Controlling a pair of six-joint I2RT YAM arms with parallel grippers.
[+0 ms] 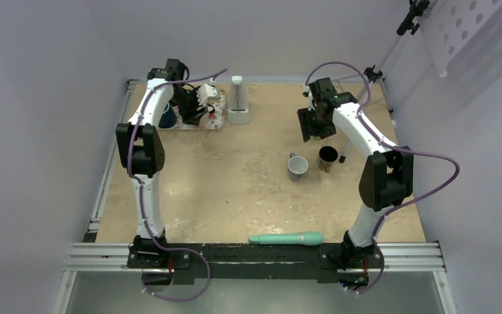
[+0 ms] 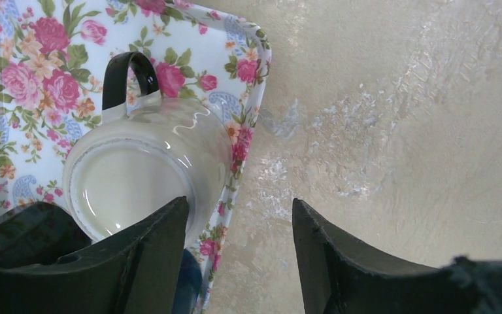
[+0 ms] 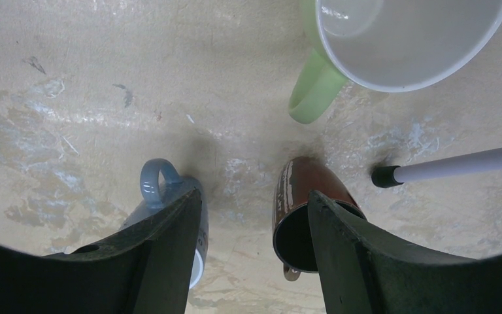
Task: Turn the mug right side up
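Observation:
A white mug (image 2: 131,176) with a black handle (image 2: 127,70) stands upside down, base up, on a floral tray (image 2: 33,72) at the back left of the table (image 1: 235,190). In the top view the mug (image 1: 211,92) is mostly hidden under my left gripper. My left gripper (image 2: 239,201) hovers over the tray's front edge, open. Its left finger (image 2: 137,261) overlaps the mug's rim side, its right finger hangs over bare table, and nothing sits between them. My right gripper (image 3: 253,194) is open above the table, far from the mug.
Under the right gripper stand a grey-blue mug (image 3: 163,193) and a brown mug (image 3: 304,203), both upright. A green mug (image 3: 392,39) and a white rod's black tip (image 3: 385,176) lie beyond. A blue object (image 2: 186,281) touches the tray. A white stand (image 1: 238,101) and a teal cylinder (image 1: 286,239) are also on the table.

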